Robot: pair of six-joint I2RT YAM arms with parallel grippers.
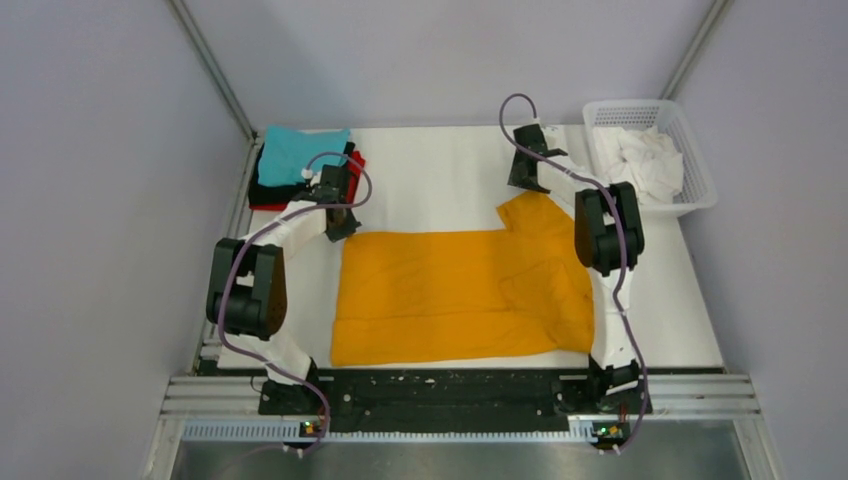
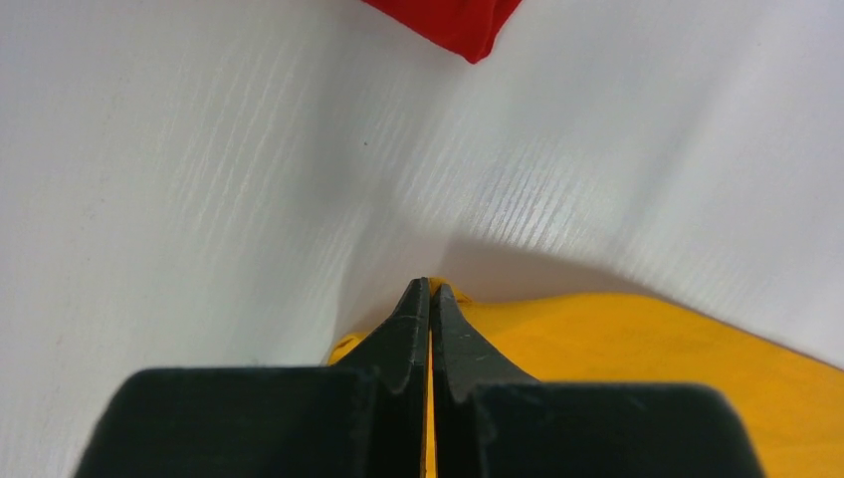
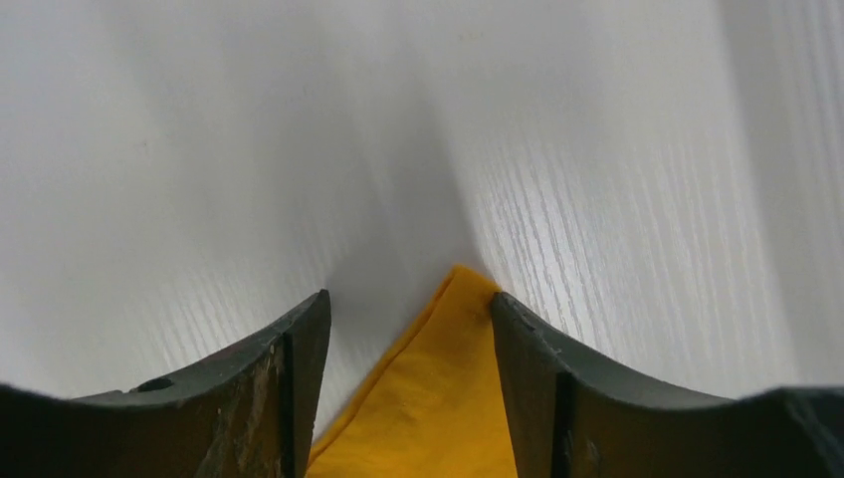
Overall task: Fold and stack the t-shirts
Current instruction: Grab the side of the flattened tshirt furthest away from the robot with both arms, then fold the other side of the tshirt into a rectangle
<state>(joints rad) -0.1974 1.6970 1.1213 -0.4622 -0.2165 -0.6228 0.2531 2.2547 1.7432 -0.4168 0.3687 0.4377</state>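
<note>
Kid: What are your hands doing?

Me: My left gripper (image 2: 430,299) is squeezed tight on the far left corner of the orange t-shirt (image 1: 450,290). A thin bit of orange peeks out between its two fingers. My right gripper (image 3: 408,309) is wide apart and holds nothing. A pointy tip of the orange cloth sits between its fingers and touches the right one.

Kid: Where is the shirt?

Me: It lies spread out on the white table (image 1: 440,170), between my two arms. The right part is folded over a bit and looks bumpy. The teal t-shirt (image 1: 290,150) sits on top of the black t-shirt (image 1: 262,192) and the red t-shirt (image 2: 448,20). That pile is at the far left corner.

Kid: What could go wrong?

Me: Only one hand has the cloth. If I lift now, I think the left side goes up while the right side lies flat, and the shirt twists. My right fingers could also close on too little of that tip, and it would slip out. My left hand is near the pile too, so a big swing could knock it over.

Kid: Are there any words to read?

Me: No. I see no labels or writing on the shirts, on my fingers, or on the basket (image 1: 700,190) with the white cloth (image 1: 640,160) in it.
</note>
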